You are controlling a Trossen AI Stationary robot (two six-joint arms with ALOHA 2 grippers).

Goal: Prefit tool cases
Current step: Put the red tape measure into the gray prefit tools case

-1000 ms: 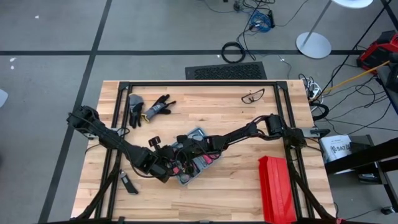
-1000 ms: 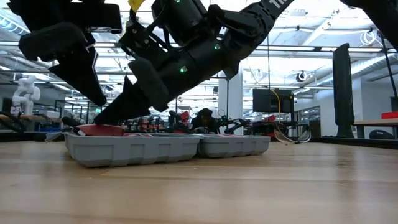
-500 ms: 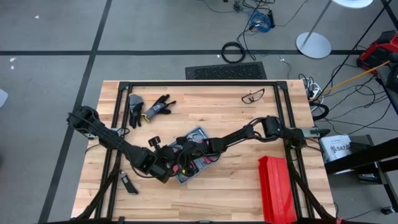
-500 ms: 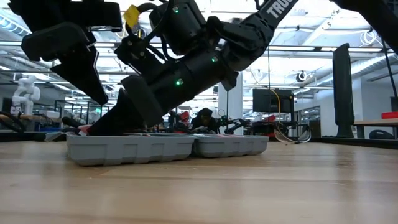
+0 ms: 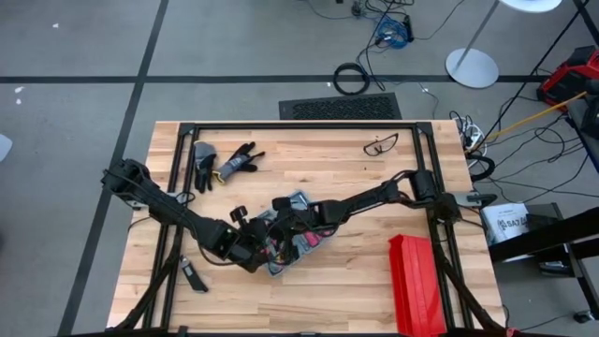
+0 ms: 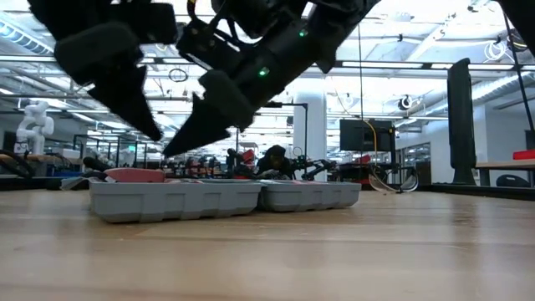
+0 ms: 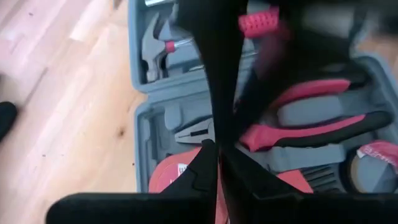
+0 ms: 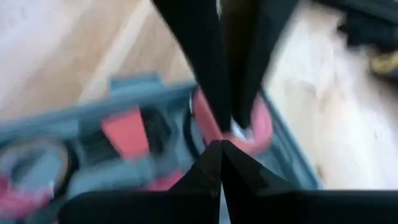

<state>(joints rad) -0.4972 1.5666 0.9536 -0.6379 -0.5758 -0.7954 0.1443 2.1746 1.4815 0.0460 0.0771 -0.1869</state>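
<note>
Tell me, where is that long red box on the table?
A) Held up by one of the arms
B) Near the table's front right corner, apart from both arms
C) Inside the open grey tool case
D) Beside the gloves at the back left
B: in the high view the red box lies alone near the front right corner, clear of the tool case where both arms work.

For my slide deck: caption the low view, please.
Both shut claws poised just above the open tool case on the table.
</note>
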